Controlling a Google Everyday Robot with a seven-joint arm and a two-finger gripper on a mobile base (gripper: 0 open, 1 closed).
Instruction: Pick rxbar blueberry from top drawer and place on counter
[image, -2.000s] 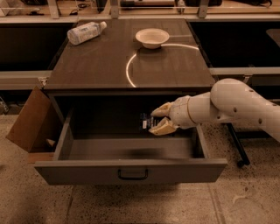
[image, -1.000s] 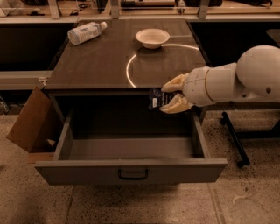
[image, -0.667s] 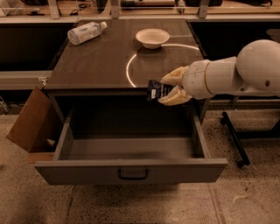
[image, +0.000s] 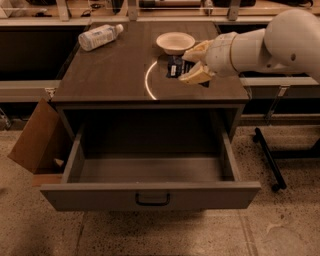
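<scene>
The rxbar blueberry (image: 175, 66), a small dark bar with white print, is held in my gripper (image: 191, 63) above the right middle of the counter (image: 115, 70). The tan fingers (image: 196, 75) are shut on its right end. The bar hangs to the right of the bright curved reflection line, just in front of the white bowl. The white arm reaches in from the right. The top drawer (image: 150, 195) stands pulled fully open below; its grey inside shows no objects, and its dark handle (image: 152, 200) is at the front centre.
A clear plastic bottle (image: 99, 37) lies at the counter's back left. A white bowl (image: 175, 42) sits at the back centre. An open cardboard box (image: 35, 140) stands left of the cabinet. A dark chair base (image: 267, 155) is on the floor at the right.
My gripper rose out of the open drawer with the bar and moved up and back over the counter top, toward the bowl.
</scene>
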